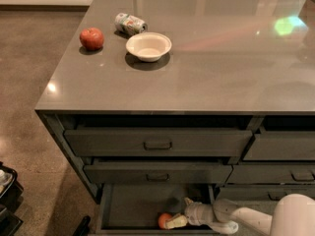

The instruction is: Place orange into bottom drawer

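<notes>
The orange lies low in the open bottom drawer, near its front right part. My gripper reaches into the drawer from the right, with its fingers right against the orange. The white arm runs off to the lower right. The two handled drawers above are closed.
On the grey counter sit a red apple, a white bowl and a crushed can lying on its side. A narrower drawer column stands to the right. Brown floor lies to the left, with a dark object at the lower left edge.
</notes>
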Robot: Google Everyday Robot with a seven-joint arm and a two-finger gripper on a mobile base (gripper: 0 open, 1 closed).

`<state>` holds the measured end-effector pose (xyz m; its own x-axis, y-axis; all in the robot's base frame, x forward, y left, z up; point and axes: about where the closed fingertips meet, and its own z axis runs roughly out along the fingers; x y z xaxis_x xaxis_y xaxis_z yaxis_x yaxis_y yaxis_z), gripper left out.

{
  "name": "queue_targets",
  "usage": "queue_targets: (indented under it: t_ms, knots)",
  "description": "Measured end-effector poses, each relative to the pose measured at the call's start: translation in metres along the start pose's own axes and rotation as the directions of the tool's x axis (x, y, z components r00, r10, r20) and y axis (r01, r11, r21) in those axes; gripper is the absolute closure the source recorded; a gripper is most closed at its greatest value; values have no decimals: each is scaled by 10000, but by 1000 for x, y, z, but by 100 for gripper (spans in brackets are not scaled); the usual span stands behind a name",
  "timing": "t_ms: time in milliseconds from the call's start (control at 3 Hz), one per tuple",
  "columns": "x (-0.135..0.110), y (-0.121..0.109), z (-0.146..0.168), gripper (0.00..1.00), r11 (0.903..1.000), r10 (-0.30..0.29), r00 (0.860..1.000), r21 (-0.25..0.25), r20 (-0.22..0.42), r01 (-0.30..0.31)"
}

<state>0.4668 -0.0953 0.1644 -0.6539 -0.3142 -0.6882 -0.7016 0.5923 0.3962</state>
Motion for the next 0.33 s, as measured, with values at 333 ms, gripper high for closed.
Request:
queue_targets:
  t_ms: [333]
  knots:
    - [0, 0, 0, 0, 10000, 0, 10000, -1, 0, 0]
